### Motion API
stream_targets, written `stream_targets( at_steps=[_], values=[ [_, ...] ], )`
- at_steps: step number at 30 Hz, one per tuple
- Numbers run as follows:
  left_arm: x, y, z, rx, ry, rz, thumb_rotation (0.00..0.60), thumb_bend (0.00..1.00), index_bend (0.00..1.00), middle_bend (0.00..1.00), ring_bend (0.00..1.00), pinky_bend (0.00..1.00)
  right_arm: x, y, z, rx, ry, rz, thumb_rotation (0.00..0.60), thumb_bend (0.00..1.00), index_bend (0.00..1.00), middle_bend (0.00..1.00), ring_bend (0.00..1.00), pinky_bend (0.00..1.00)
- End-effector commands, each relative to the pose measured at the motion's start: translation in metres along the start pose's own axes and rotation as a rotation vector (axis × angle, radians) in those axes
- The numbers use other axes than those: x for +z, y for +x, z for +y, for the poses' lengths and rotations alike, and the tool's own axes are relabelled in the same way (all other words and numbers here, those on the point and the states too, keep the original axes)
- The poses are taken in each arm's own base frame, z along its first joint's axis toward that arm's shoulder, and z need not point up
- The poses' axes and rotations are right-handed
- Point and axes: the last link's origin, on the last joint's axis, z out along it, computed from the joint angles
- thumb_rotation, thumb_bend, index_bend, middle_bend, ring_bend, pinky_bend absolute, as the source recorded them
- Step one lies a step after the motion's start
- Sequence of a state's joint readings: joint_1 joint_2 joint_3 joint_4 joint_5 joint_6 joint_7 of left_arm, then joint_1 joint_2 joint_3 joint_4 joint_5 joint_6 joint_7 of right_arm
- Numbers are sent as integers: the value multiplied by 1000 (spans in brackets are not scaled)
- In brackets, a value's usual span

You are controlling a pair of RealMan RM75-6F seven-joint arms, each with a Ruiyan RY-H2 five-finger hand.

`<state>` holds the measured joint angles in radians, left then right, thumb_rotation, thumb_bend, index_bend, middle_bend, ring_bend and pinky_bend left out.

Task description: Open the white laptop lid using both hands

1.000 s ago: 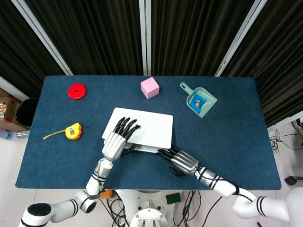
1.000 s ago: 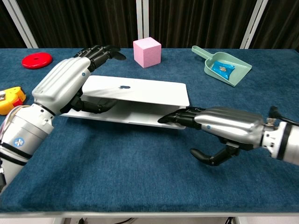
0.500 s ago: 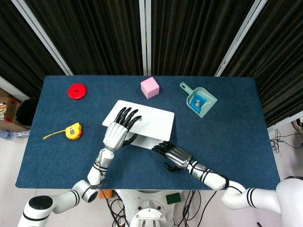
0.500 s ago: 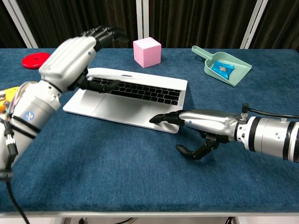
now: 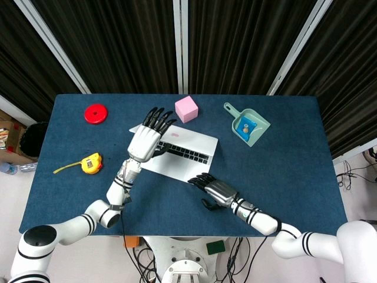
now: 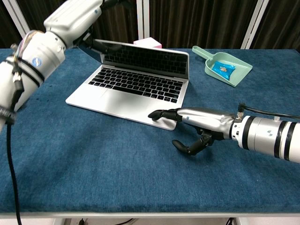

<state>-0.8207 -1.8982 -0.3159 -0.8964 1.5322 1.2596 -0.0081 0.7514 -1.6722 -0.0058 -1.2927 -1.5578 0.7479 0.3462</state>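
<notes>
Pink cube (image 5: 186, 109) stands just behind laptop lid (image 6: 145, 58).

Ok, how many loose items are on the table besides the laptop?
5: red disc at the far left, yellow tape measure on the left edge, pink cube behind the laptop lid, green dustpan far right, blue packet in the dustpan.

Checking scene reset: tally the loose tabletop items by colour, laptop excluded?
Red: 1, round red plastic disc
Yellow: 1, yellow tape measure
Pink: 1, pink cube
Green: 1, pale green plastic dustpan
Blue: 1, blue packet in the dustpan
Total: 5
</notes>
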Motion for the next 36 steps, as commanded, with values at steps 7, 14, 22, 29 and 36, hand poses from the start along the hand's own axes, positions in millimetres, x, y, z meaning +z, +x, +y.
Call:
stream_targets(
  at_steps=[7, 14, 22, 29, 36],
  values=[
    [53, 19, -9, 48, 37, -27, 600, 567, 184, 108, 13, 65, 5, 2, 3, 27, -14, 2, 592, 625, 0, 70, 0, 0],
    [92, 30, -14, 79, 71, -68, 600, 570, 184, 108, 13, 64, 9, 4, 6, 45, -22, 5, 594, 628, 0, 70, 0, 0],
    [132, 36, -25, 64, 193, -144, 600, 543, 184, 108, 13, 63, 13, 6, 8, 54, -27, 4, 593, 634, 0, 70, 0, 0],
    [160, 39, -30, 55, 288, -216, 600, 479, 184, 108, 13, 63, 15, 9, 11, 66, -34, 12, 594, 644, 0, 69, 0, 0],
    [177, 45, -37, 85, 354, -258, 600, 443, 184, 108, 13, 63, 17, 9, 14, 66, -42, 7, 594, 649, 0, 68, 0, 0]
  ],
)
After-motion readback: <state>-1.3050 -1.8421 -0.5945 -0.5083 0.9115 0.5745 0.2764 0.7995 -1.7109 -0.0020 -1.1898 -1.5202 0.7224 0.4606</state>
